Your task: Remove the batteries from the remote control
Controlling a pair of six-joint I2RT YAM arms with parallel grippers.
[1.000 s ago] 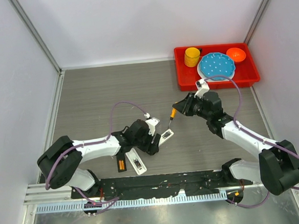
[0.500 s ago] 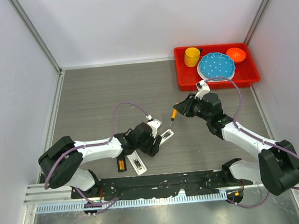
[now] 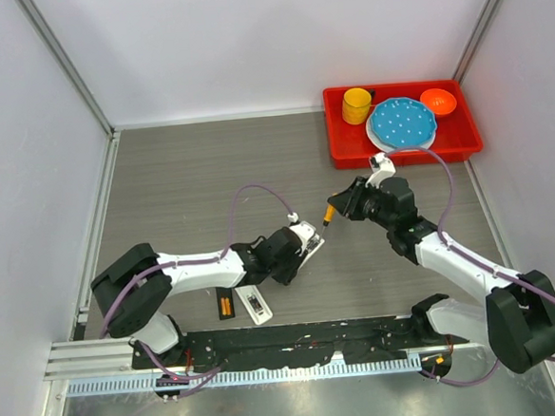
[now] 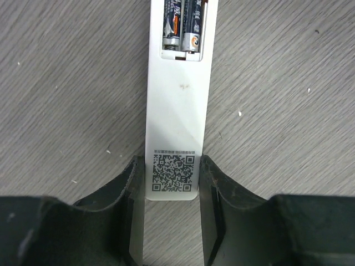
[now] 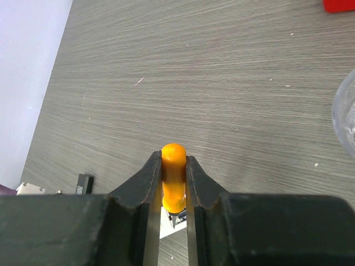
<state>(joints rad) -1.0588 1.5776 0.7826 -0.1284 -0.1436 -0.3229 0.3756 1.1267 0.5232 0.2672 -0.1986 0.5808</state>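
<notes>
A white remote control (image 4: pixel 176 111) lies back-up on the table, its compartment open with two silvery-grey batteries (image 4: pixel 181 25) inside. My left gripper (image 4: pixel 168 163) is shut on the remote's near end, by the QR label; it also shows in the top view (image 3: pixel 298 252) with the remote (image 3: pixel 309 241). My right gripper (image 5: pixel 173 160) is shut on the orange handle of a screwdriver (image 5: pixel 173 174). The screwdriver's tip points down over the remote's far end (image 3: pixel 327 213).
A second white remote (image 3: pixel 254 305) and slim orange cells (image 3: pixel 225 305) lie near the front edge, between the arms. A red tray (image 3: pixel 345 151) at the back right holds a yellow cup (image 3: pixel 356 105), a blue plate (image 3: pixel 401 123) and an orange bowl (image 3: pixel 438 102).
My left gripper has closed on the remote's near end. The right gripper with the screwdriver has shifted slightly right.
</notes>
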